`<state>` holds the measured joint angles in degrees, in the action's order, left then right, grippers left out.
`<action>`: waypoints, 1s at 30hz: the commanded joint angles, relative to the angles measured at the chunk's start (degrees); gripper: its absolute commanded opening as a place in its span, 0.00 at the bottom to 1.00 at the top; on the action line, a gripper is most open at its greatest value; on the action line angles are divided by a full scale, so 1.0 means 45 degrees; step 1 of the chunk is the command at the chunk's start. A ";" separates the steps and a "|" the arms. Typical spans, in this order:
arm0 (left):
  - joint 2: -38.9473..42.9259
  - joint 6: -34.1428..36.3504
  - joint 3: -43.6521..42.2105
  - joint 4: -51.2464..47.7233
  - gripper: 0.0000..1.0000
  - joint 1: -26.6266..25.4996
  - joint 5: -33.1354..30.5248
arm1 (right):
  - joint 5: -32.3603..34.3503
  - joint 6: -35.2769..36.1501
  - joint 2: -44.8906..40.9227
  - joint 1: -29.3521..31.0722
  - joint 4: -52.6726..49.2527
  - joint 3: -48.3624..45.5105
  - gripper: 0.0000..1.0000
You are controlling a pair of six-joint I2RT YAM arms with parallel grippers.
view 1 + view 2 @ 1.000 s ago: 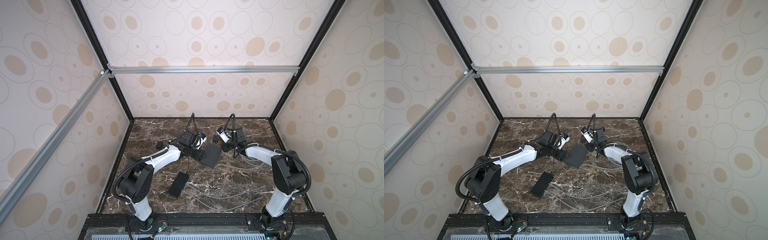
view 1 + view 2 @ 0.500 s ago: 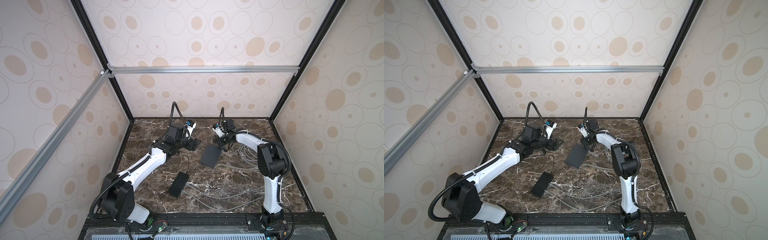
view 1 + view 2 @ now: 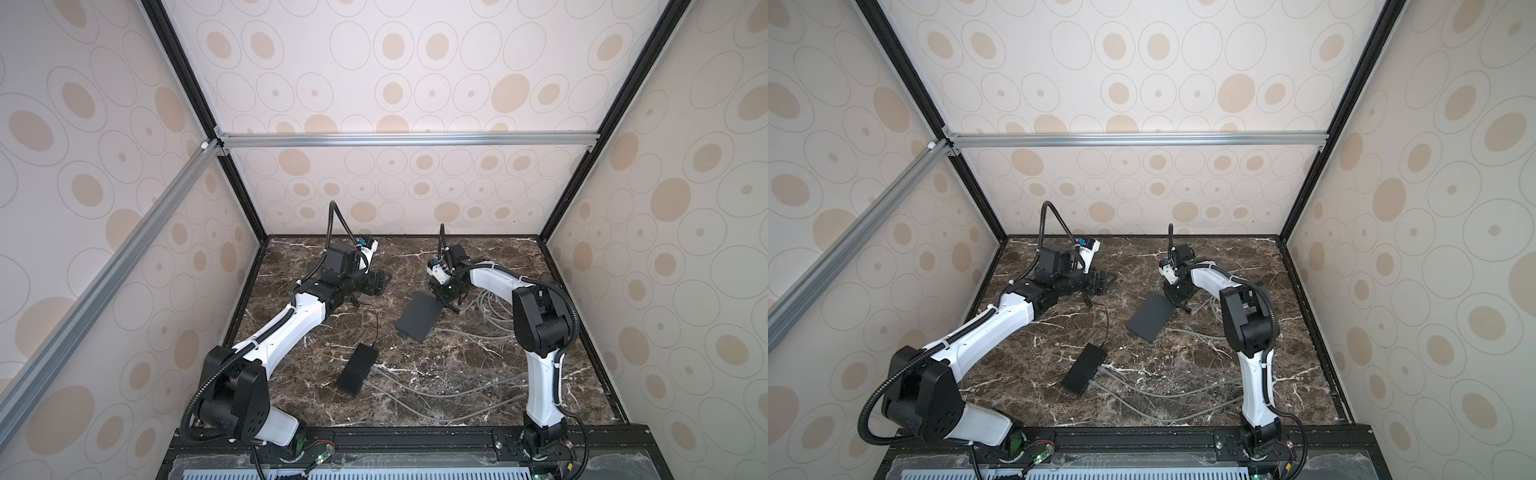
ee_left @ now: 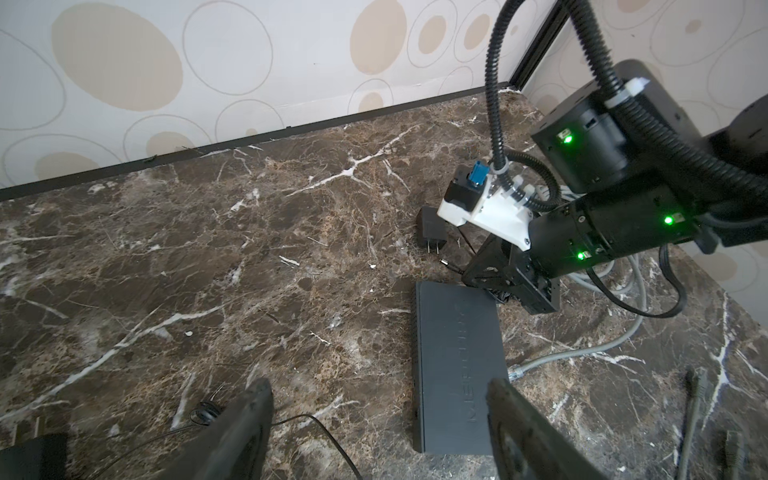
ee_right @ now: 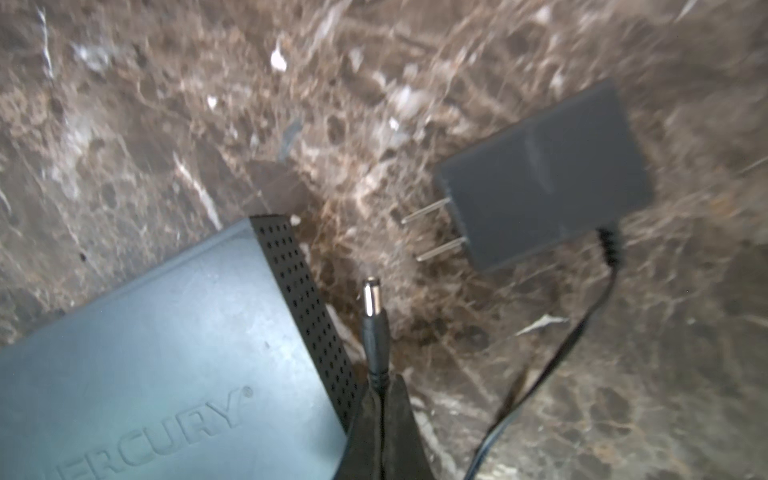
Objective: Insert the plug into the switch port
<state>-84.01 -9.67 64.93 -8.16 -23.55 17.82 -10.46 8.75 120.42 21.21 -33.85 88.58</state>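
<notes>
Well, on the left, the left gripper [image 3: 376, 283] hangs low over the brown marble-patterned tabletop [image 3: 415, 257], jaws spread wide with nothing between them. Its wrist view shows both black fingers [image 4: 249, 419] framing stone, a thin black cord and part of the dark-grey switch beyond them. Nearer the front lies a small black rectangular box [image 3: 357, 370] with a thin black cord [image 3: 377, 328] running away from it.

Toward the middle sits the flat dark-grey rectangular network switch [image 3: 417, 316], lying flat, well apart from the left gripper. At its far corner the right gripper [image 5: 380, 382] is pinched closed on the cord just behind the black barrel plug with its silver tip [image 5: 374, 320]. The plug juts free ahead of the fingertips, just beside the switch's perforated side wall [image 5: 307, 307] and pointing along it, not into it. Beyond the tip lies the black two-pronged power adapter [image 5: 544, 174]. Loose grey cables [image 3: 486, 307] coil further right.

So the plug is in hand and the step is bringing it to the port. The port itself shows in no view — probably it sits on an edge turned away from the cameras. The next move calls for finding that face, turning the barrel square to it and pushing straight. The switch looks light enough to slide, so the free left gripper may need to brace it.
</notes>
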 commanded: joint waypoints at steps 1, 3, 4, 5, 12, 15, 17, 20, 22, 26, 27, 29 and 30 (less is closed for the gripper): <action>-0.0197 -0.0101 0.0102 0.0193 0.79 0.0003 0.0493 | 0.0137 -0.0411 -0.0556 0.0345 -0.0693 -0.0945 0.00; -0.0628 -0.0113 0.0240 -0.0016 0.76 -0.0019 0.0751 | 0.0626 -0.0623 -0.1026 0.0352 -0.0243 -0.1353 0.00; -0.0909 -0.0116 0.0375 -0.0231 0.76 -0.0030 0.0763 | 0.0831 -0.0632 -0.1238 0.0350 -0.0078 -0.1484 0.00; -0.1241 -0.0080 0.0514 -0.0456 0.75 -0.0040 0.0717 | 0.1133 -0.0576 -0.1569 0.0349 0.0111 -0.1628 0.00; -0.2866 0.0337 0.1041 -0.1554 0.64 -0.0366 0.0165 | 0.2449 -0.0111 -0.3343 0.0355 0.1402 -0.1656 0.00; -0.3565 0.0804 0.1379 -0.2410 0.58 -0.0862 -0.1020 | 0.2595 -0.0127 -0.3887 0.0359 0.2147 -0.1695 0.00; -0.3891 0.1019 0.1448 -0.2701 0.52 -0.1237 -0.1616 | 0.2099 0.0032 -0.4222 0.0351 0.2764 -0.1721 0.00; -0.4445 0.1273 0.1599 -0.3143 0.43 -0.1766 -0.2162 | 0.0830 0.0184 -0.4746 0.0384 0.4354 -0.2167 0.00; -0.4897 0.1440 0.1750 -0.3546 0.40 -0.2083 -0.2556 | 0.0031 0.0113 -0.4967 0.0452 0.5048 -0.2247 0.00; -0.5581 0.1609 0.2068 -0.4197 0.39 -0.2361 -0.3707 | -0.0408 -0.0004 -0.5297 0.0507 0.5285 -0.2197 0.00; -0.5698 0.1675 0.2147 -0.4340 0.38 -0.2436 -0.3966 | -0.0427 -0.0001 -0.5408 0.0520 0.5328 -0.2255 0.00; -0.5844 0.1700 0.2250 -0.4493 0.38 -0.2536 -0.4340 | -0.0466 0.0022 -0.5616 0.0559 0.5407 -0.2464 0.00; -0.5894 0.1777 0.2286 -0.4538 0.38 -0.2550 -0.4100 | -0.0520 0.0044 -0.5705 0.0579 0.5448 -0.2588 0.00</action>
<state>-109.01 -3.99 73.65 -24.03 -34.63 2.79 -10.66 8.43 97.10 23.44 -11.33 78.19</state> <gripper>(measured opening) 0.379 0.043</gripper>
